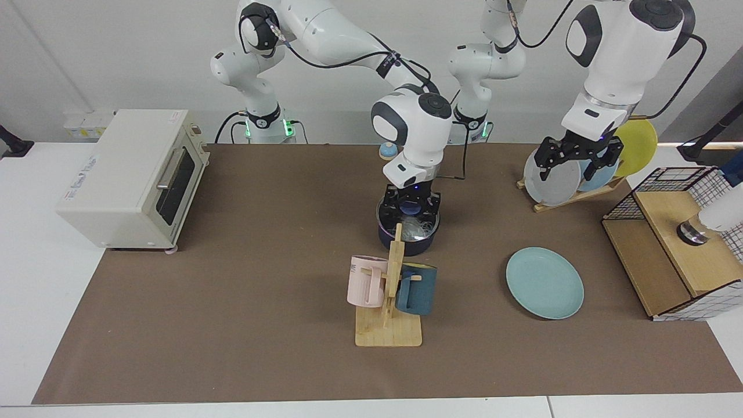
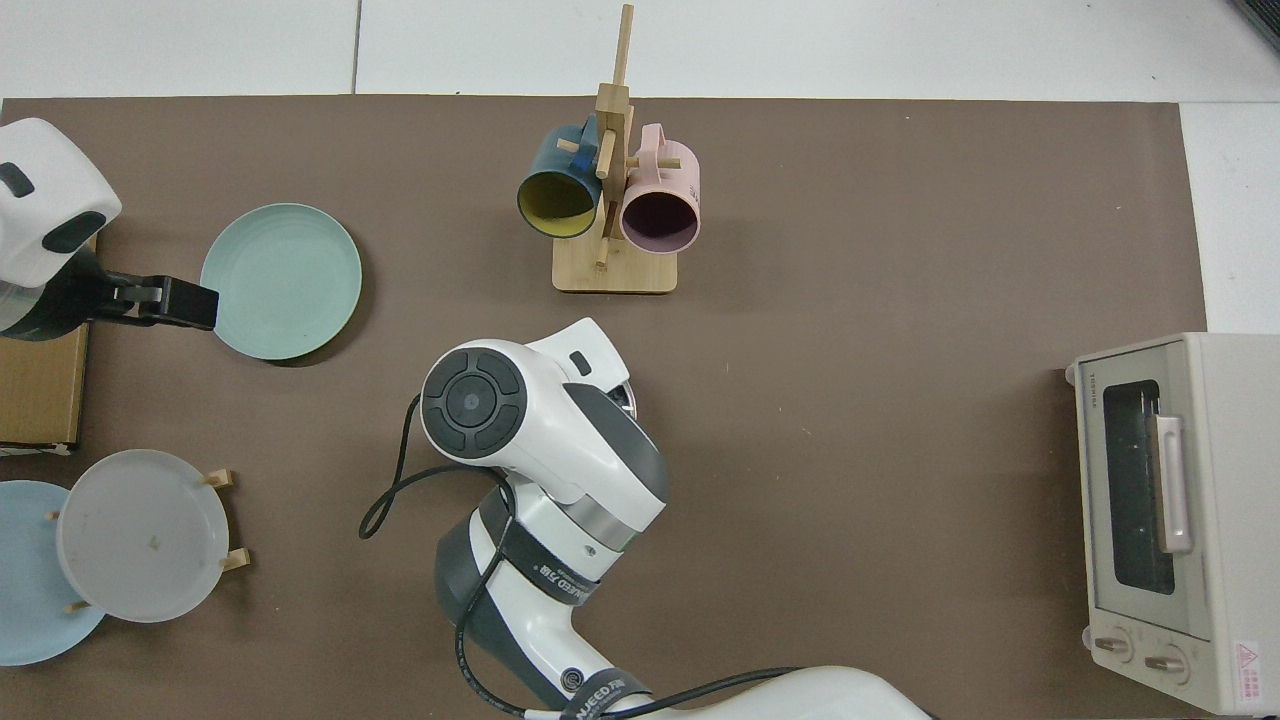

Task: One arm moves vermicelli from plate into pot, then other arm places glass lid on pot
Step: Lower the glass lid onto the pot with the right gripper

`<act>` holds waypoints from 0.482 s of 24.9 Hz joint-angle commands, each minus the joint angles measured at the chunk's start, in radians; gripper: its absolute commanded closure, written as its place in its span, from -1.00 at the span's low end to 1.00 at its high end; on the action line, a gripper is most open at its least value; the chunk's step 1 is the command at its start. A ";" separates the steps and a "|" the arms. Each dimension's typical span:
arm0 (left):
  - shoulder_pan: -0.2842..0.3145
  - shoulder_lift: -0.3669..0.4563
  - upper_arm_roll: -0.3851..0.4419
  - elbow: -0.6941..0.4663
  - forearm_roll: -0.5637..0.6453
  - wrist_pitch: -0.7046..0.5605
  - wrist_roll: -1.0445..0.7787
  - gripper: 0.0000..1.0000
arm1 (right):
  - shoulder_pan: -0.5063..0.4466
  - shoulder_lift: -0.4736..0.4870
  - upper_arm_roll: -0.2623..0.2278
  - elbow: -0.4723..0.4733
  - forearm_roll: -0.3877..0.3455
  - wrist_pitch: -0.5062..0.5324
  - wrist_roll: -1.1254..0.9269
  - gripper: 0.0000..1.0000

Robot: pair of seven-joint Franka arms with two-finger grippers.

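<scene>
The dark navy pot (image 1: 413, 245) stands mid-table behind the mug stand. The glass lid (image 1: 432, 222) lies on it, and the whitish vermicelli (image 1: 414, 227) shows through the glass. My right gripper (image 1: 413, 208) comes straight down onto the lid, shut on its blue knob. In the top view the right arm hides the pot except a sliver of rim (image 2: 626, 398). The light teal plate (image 1: 544, 283) (image 2: 282, 280) lies bare. My left gripper (image 1: 580, 165) (image 2: 175, 302) hangs open and empty in front of the plate rack, waiting.
A wooden mug stand (image 1: 388, 325) with a pink and a dark teal mug stands just in front of the pot. There is a toaster oven (image 1: 133, 180), a rack of upright plates (image 1: 557, 180), and a wire basket with a wooden box (image 1: 679, 249).
</scene>
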 commanded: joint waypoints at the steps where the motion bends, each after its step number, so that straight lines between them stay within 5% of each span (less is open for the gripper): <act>1: 0.001 -0.011 0.003 -0.005 -0.016 -0.002 0.015 -1.00 | -0.020 -0.003 0.007 -0.045 0.017 0.052 -0.023 -0.95; 12: 0.001 -0.011 0.003 -0.005 -0.016 -0.002 0.014 -1.00 | -0.051 -0.086 0.007 -0.036 0.017 -0.007 -0.034 -0.98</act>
